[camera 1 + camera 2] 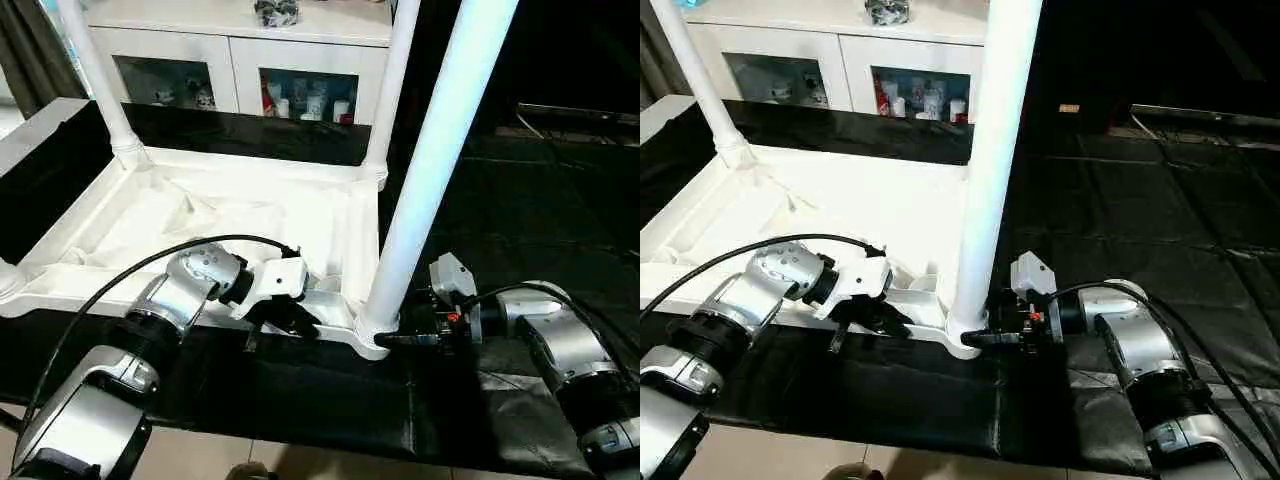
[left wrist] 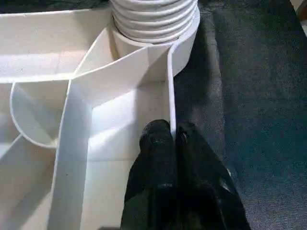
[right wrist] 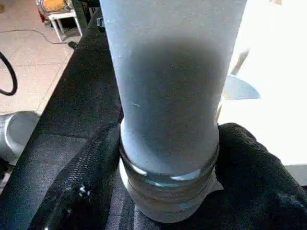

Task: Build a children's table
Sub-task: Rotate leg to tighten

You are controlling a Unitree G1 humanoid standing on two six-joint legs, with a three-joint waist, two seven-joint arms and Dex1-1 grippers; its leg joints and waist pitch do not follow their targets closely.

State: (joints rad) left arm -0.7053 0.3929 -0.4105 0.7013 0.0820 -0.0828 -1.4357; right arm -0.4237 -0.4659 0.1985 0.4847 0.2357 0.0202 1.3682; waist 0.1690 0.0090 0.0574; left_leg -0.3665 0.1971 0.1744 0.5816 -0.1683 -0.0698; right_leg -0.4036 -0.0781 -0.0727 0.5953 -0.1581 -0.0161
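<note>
The white tabletop (image 1: 250, 215) lies upside down on a black-covered surface. Its ribbed underside faces up. A tall white leg (image 1: 430, 170) stands in the near right corner socket. My right gripper (image 3: 168, 182) is closed round the threaded base of this leg, with one black finger (image 3: 81, 187) pressed against each side. Further legs stand upright at the far left corner (image 1: 95, 70) and the far right corner (image 1: 395, 80). My left gripper (image 2: 171, 136) is shut on the thin near rim wall of the tabletop, a short way left of the near right socket.
A white cabinet (image 1: 240, 60) with glass doors stands just behind the tabletop. Black cloth (image 1: 520, 210) covers the surface to the right. The front edge of the surface runs close below my forearms, with light floor (image 1: 250, 455) beneath it.
</note>
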